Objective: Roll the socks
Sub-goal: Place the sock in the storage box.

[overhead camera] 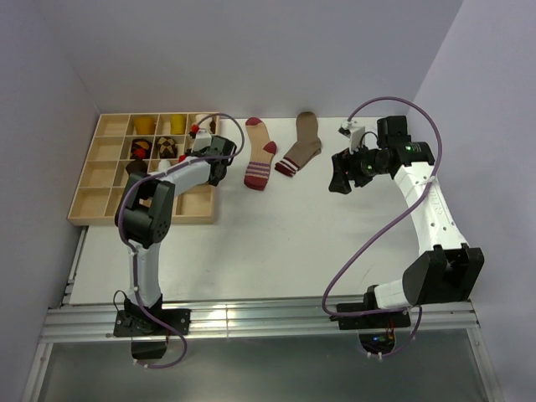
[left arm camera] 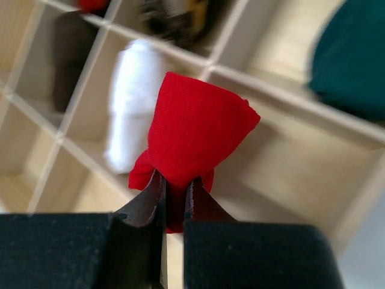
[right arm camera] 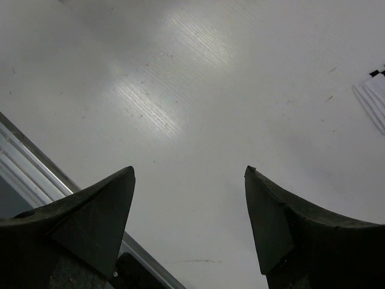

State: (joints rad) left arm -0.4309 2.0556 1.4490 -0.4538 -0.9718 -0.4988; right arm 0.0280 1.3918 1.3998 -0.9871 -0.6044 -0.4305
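My left gripper (left arm camera: 176,179) is shut on a rolled red sock (left arm camera: 195,129) and holds it above the wooden compartment tray (left arm camera: 283,90); in the top view this gripper (overhead camera: 186,159) is over the tray's right part. A rolled white sock (left arm camera: 132,102) lies in a compartment below. Two flat socks lie on the table: a pinkish one with red heel and toe (overhead camera: 260,157) and a brown one with white-striped red cuff (overhead camera: 300,151). My right gripper (overhead camera: 339,180) is open and empty, right of the brown sock, over bare table (right arm camera: 190,170).
The wooden tray (overhead camera: 92,180) stands at the back left, with rolled items in several compartments, including a dark green one (left arm camera: 349,60). Walls close in the table at the back and sides. A metal rail (overhead camera: 251,322) runs along the front edge.
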